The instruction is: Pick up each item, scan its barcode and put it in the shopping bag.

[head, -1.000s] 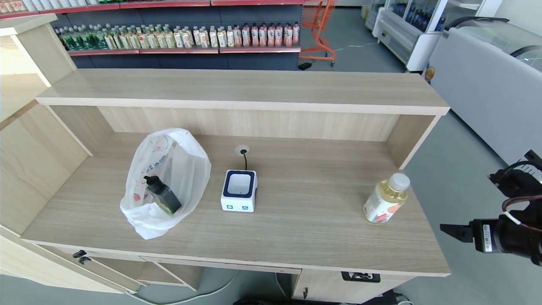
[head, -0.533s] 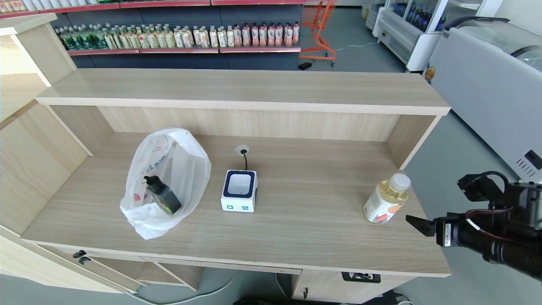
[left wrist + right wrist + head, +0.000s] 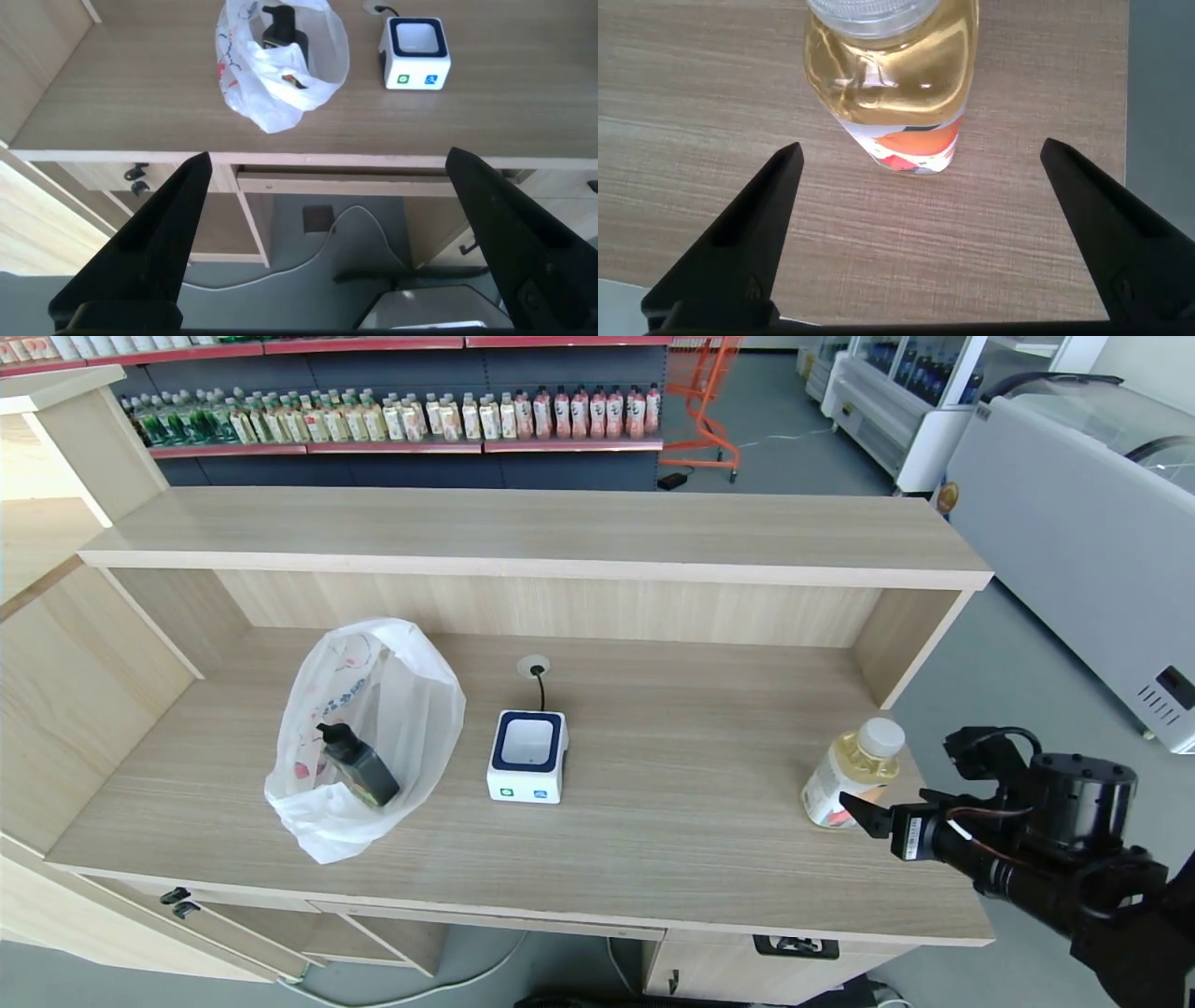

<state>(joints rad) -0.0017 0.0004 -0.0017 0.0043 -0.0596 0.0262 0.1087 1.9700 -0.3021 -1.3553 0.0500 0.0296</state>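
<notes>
Head view, right pincer (image 3: 876, 812) now closer to bottle (image 3: 851, 773), jaws apart

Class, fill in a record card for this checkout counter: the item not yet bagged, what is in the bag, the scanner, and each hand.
Unbagged item: yellow drink bottle, upright near the right end of the counter
Bagged item: dark bottle inside the white shopping bag
Scanner: white scanner box, between bag and drink bottle
Right hand: open, facing the drink bottle, not touching it
Left hand: open, holding nothing, out in front of the counter
</notes>
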